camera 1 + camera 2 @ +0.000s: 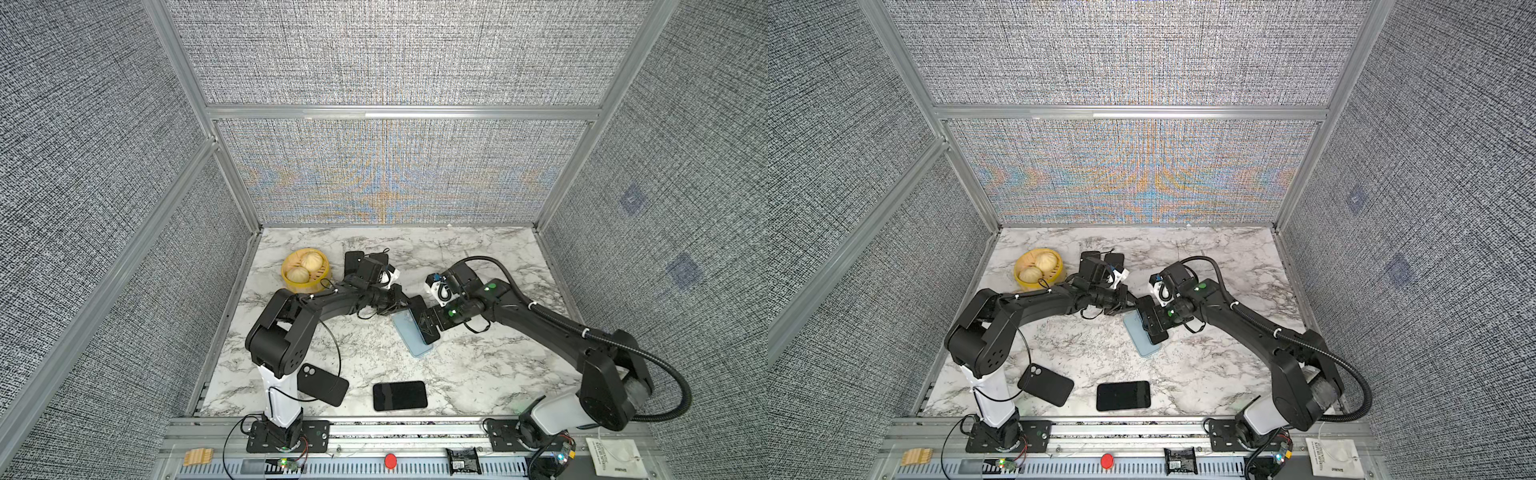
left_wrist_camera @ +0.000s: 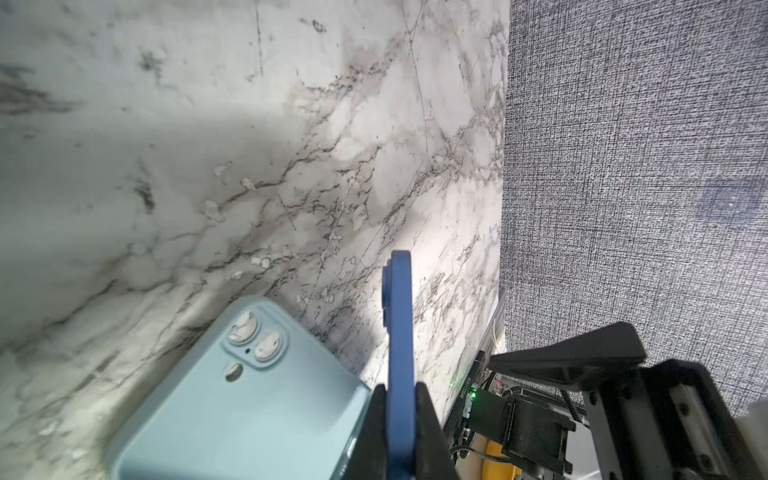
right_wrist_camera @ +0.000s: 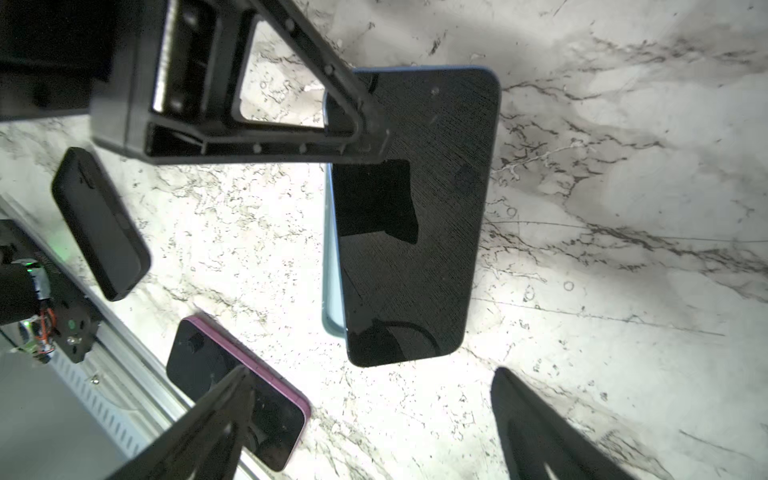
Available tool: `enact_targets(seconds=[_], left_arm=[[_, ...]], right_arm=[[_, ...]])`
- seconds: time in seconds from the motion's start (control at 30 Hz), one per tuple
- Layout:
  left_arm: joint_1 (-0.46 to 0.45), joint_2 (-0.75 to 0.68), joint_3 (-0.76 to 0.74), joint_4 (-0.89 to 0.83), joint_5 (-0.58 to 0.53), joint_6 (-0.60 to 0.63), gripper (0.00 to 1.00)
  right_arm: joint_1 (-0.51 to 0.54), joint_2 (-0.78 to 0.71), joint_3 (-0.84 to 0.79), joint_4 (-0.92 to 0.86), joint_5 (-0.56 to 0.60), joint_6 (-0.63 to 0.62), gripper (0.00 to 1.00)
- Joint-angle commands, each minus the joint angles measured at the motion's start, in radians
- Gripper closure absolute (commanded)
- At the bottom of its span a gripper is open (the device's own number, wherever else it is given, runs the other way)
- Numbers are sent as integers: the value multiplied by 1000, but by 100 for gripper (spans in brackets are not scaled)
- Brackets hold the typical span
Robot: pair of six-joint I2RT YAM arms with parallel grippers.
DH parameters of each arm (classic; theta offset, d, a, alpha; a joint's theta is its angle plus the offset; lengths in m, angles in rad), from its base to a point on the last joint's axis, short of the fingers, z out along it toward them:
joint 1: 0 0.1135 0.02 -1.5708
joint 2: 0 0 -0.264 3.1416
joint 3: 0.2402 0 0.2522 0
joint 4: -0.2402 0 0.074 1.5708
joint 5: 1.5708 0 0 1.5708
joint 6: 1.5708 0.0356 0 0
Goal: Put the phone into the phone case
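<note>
A blue phone (image 2: 400,324) with a dark screen (image 3: 415,232) is pinched at one end by my left gripper (image 2: 401,388), which is shut on it. It hangs tilted over a light blue phone case (image 1: 409,332) (image 1: 1142,338) that lies flat on the marble table. In the right wrist view a strip of the case (image 3: 330,257) shows along one long side of the phone. In the left wrist view the case (image 2: 232,407) shows its camera cut-outs. My right gripper (image 3: 374,415) (image 1: 424,328) hovers over the case, open and holding nothing.
A black-screened phone with a pink rim (image 1: 400,395) (image 3: 237,390) and a black case (image 1: 322,384) lie near the front edge. A yellow steamer basket (image 1: 291,282) with two buns stands at the back left. Dark items (image 1: 355,259) lie behind the left arm.
</note>
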Motion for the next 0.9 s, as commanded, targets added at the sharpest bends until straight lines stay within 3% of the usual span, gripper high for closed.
enact_targets(seconds=[0.0,0.2,0.33,0.43,0.57,0.63,0.87], left_arm=[[14,-30,-23,137,13,-104,100],[53,-84,-86,333,8,-273,100],[62,-79,-115,482,4,-377,100],[64,-22,-121,660,39,-498,100],[67,66,-169,1014,17,-663,100],[70,94,-180,1098,11,-711,100],[70,75,-200,1095,-1,-696,100]], right_arm=[[-25,-73,-33,26,-42,69,8],[-208,-228,-253,309,-258,330,10],[-273,-230,-433,709,-415,617,13],[-301,-176,-503,928,-505,755,17],[-314,-119,-589,1182,-530,903,25],[-317,-93,-618,1288,-533,953,29],[-330,-5,-653,1544,-527,1056,42]])
